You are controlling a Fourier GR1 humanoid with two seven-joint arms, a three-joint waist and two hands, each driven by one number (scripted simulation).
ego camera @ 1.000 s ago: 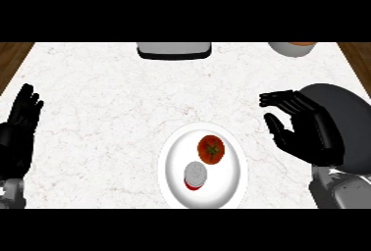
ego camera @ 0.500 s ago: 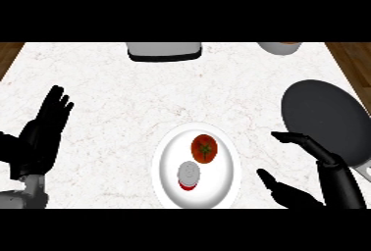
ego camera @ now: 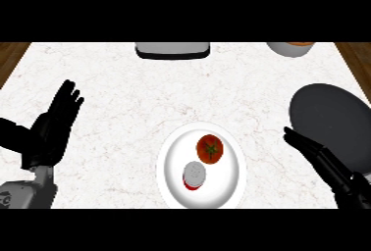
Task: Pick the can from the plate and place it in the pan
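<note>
1. The can (ego camera: 194,175) is small, with a pale grey round top and a red side that shows only as a thin strip at its lower edge. It stands upright on the plate, in the plate's lower half, a little left of the plate's middle.
2. The plate (ego camera: 230,184) is white and round and lies flat on the worktop. All other places here are given relative to it.
3. The pan (ego camera: 330,125) is dark grey and round and holds nothing. It lies to the right of the plate and a little higher in the view, apart from the plate, near the right edge.
</note>
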